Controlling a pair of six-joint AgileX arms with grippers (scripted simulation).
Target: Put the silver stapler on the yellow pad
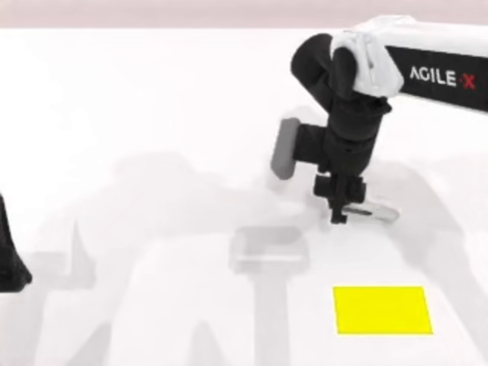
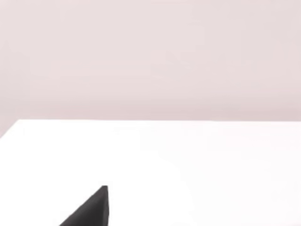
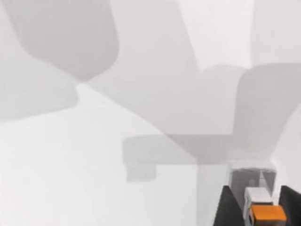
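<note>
The silver stapler (image 1: 371, 210) lies crosswise between the fingers of my right gripper (image 1: 341, 207), which is shut on it right of the table's middle. A grey shadow on the table lies off to its left. In the right wrist view the stapler (image 3: 257, 197) shows white with an orange end, between two dark fingers (image 3: 226, 209). The yellow pad (image 1: 383, 310) lies flat near the front edge, a short way in front of the gripper and slightly to its right. My left arm (image 1: 9, 263) is parked at the left edge.
The white table (image 1: 152, 114) carries the yellow pad and grey shadows of the arms. The left wrist view shows bare tabletop, its far edge and one dark finger (image 2: 91, 212).
</note>
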